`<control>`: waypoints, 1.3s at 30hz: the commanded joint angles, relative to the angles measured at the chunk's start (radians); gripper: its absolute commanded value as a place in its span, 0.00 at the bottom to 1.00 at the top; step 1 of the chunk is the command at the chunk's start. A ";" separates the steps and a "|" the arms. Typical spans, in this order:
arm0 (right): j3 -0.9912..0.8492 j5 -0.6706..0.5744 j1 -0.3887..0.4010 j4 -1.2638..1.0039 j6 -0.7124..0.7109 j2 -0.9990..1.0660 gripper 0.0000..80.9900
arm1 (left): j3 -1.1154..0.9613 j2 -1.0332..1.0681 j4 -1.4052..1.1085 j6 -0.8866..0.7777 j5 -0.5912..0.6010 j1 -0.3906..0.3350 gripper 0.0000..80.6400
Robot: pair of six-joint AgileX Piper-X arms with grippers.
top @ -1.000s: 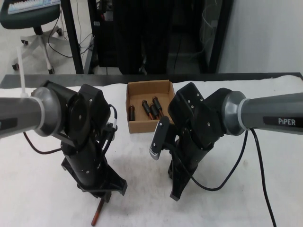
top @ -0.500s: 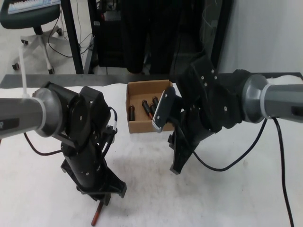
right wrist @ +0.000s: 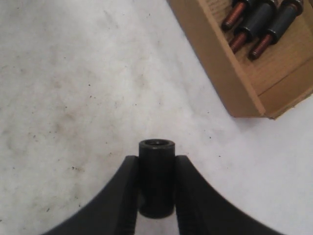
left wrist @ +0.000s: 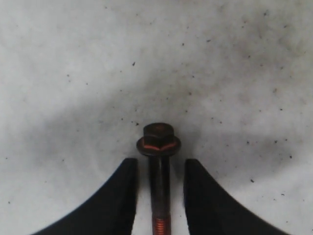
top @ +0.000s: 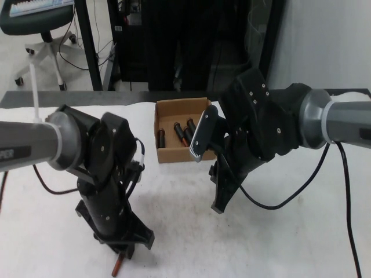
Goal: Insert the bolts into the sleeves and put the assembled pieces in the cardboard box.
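Since a second ago my right claw (right wrist: 156, 160) has risen, pinching one sleeve (right wrist: 156, 188). Ahead of it, the cardboard box (top: 174, 155) holds what look like four assembled pieces (top: 179, 132). My left claw (left wrist: 160, 164), spread, straddles one bolt (left wrist: 159, 142).

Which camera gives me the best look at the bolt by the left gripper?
The left wrist view: the bolt lies on the bench between the left gripper's open fingers, its hex head and shank in plain sight. The high view gives just its coppery threaded end, poking out from under that gripper.
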 commanded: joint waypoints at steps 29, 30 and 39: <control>-0.005 0.001 -0.004 0.003 -0.029 -0.013 0.01 | 0.006 0.025 -0.103 0.113 -0.016 0.000 0.00; -0.005 0.001 -0.006 0.003 -0.024 -0.013 0.01 | 0.006 0.025 -0.113 0.113 -0.016 0.000 0.00; -0.003 -0.245 -0.136 -0.054 0.356 -0.093 0.01 | 0.006 -0.090 -0.327 0.063 0.082 0.000 0.00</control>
